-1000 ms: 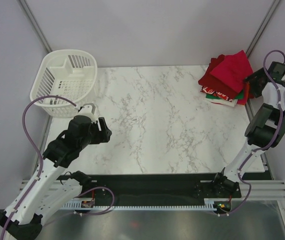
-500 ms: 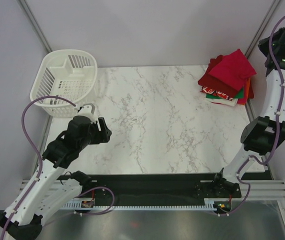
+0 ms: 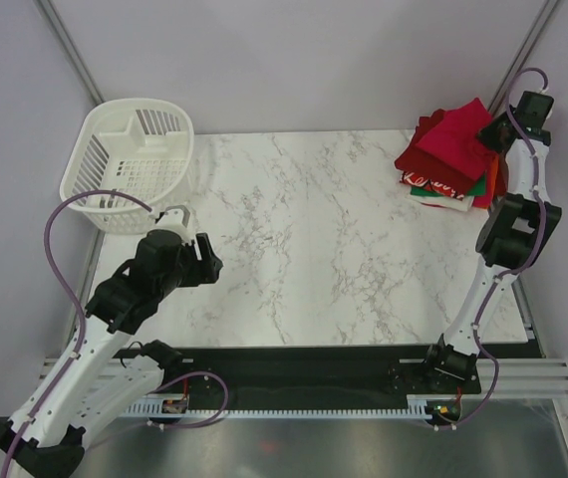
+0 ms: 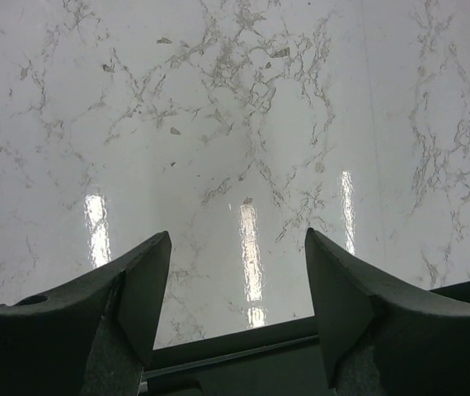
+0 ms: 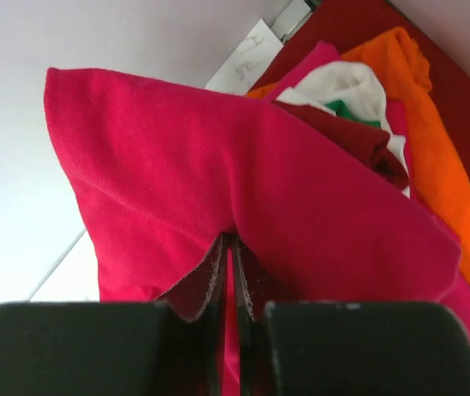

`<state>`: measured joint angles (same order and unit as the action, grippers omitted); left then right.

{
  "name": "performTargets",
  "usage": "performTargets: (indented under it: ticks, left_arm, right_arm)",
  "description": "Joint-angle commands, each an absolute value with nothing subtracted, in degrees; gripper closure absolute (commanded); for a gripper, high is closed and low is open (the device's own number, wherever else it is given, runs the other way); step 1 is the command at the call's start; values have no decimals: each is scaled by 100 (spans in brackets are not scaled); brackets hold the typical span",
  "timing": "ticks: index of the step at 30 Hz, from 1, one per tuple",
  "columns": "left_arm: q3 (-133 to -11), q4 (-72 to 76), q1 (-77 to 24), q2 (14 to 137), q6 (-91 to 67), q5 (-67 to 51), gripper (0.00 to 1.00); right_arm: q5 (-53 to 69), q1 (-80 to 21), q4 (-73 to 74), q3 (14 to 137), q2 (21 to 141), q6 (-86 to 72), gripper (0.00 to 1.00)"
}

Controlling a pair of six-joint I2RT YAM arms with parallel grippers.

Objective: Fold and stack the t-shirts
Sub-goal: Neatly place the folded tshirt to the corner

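Since the bright red t-shirt (image 5: 177, 165) looks soft and limp, right gripper (image 5: 232, 252) clamps its bunched fold; left gripper (image 4: 237, 272) gapes.

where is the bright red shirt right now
In the top view the bright red shirt sits atop the stack of folded shirts at the table's far right corner, an edge pinched by the right gripper.
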<state>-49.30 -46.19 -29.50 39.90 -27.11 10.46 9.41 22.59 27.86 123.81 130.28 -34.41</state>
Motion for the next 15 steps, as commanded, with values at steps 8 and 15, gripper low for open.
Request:
performTargets:
  ticks: [8,15]
  left_arm:
    - [-4904,-4474,-2936,4060,-2610,1283,26]
    - [-4913,-4474,-2900,4166,-2610,1257,26]
  right_arm:
    - [2070,2074,1435,13790,14158,-3673,72]
    - [2776,2083,-711,14018,14844,-4017,37]
